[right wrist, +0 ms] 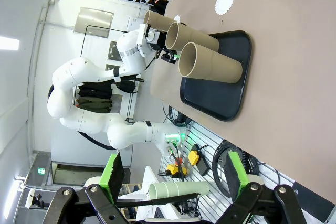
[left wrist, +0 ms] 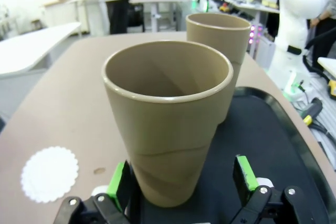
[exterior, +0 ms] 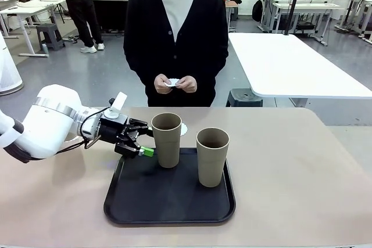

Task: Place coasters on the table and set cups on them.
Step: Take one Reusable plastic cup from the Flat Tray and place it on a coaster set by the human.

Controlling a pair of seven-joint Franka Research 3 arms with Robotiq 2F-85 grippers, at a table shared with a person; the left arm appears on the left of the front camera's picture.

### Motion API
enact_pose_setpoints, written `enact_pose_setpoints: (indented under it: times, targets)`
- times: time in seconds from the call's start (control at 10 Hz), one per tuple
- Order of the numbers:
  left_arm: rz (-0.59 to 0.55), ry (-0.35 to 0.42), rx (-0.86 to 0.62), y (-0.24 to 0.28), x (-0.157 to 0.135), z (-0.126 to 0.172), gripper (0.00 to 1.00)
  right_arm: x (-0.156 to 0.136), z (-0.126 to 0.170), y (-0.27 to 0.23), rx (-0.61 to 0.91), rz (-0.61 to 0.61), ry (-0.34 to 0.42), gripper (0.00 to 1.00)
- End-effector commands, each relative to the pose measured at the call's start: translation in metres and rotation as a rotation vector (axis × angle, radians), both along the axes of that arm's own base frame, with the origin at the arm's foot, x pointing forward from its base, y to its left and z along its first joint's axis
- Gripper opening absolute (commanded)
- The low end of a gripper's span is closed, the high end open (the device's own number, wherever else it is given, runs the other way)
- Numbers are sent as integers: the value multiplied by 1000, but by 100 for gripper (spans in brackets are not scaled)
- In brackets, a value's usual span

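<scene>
Left gripper (exterior: 146, 142) first: I have it wide open and low over the left edge of the tray (exterior: 168, 196), and it grips nothing. Its two fingers straddle the lower part of the near cup (exterior: 167, 139). In my left wrist view one green pad (left wrist: 119, 184) sits close against the cup's wall, though I cannot tell whether it touches. The other pad (left wrist: 244, 171) stands clear, with black tray showing in the gap. That cup stands upright near the middle of the tray's back edge, mouth up and empty. The second cup (exterior: 212, 156) stands upright too, farther right and a little nearer my side of the tray, apart from the first. One coaster (left wrist: 50, 174) lies flat on the table (exterior: 290, 161), just beyond the tray's far edge. From the front it is partly hidden behind the near cup, and no cup stands on it. Across the table a person (exterior: 174, 33) holds another white coaster (exterior: 172, 82) between both hands (exterior: 187, 84) at waist height. My right gripper (right wrist: 176, 177) is spread wide as well and is empty. It hangs well away from the tray, looking across at both cups and the coaster from the side.
</scene>
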State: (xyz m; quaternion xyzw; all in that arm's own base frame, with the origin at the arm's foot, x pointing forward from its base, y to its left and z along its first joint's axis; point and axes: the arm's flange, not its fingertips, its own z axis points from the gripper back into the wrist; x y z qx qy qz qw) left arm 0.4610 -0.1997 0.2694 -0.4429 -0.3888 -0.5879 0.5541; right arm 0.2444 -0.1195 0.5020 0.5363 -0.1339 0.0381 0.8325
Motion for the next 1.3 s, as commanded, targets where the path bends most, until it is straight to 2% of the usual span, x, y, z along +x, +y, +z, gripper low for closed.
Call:
enact_pose_setpoints:
  times: [0.0, 0.7, 1.2]
  targets:
    - [-23, 21, -40, -7, 6, -2, 100, 1, 0, 0, 13, 5, -6, 100]
    - [-61, 1, -66, -11, 11, -7, 100, 1, 0, 0, 13, 5, -6, 100]
    - [-129, -17, -104, -15, 17, -5, 100, 1, 0, 0, 13, 5, -6, 100]
